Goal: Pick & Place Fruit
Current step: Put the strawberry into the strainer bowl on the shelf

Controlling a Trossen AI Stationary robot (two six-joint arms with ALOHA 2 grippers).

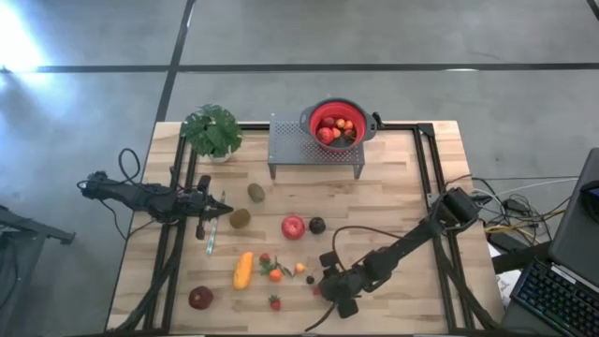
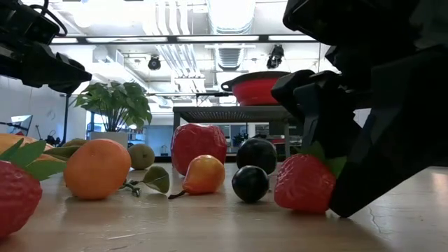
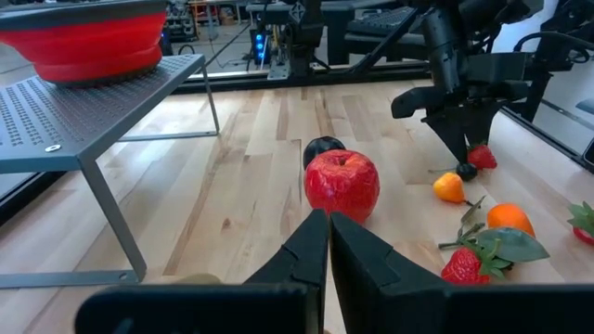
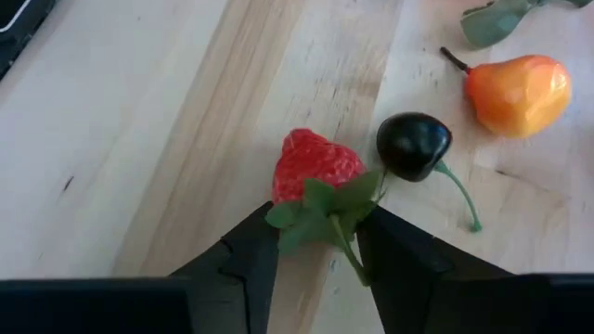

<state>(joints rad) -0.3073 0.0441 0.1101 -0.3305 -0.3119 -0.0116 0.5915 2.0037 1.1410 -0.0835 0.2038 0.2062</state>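
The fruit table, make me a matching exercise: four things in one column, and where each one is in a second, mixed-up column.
Things:
1. strawberry
2. red bowl
3. apple
4. potted plant

Places:
A. at the table's far left corner
B. on the grey metal stand
C. between the right hand's fingers
D. on the wood near the table's middle

Pairs: 1-C, 2-B, 3-D, 4-A

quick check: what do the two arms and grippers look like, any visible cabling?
Both arms are matte black with chunky jointed links. The left gripper ends in two slim black fingers tapering to points; the right gripper has broad, wedge-shaped black fingers. Thin black cables loop loosely along each arm. No markings visible.
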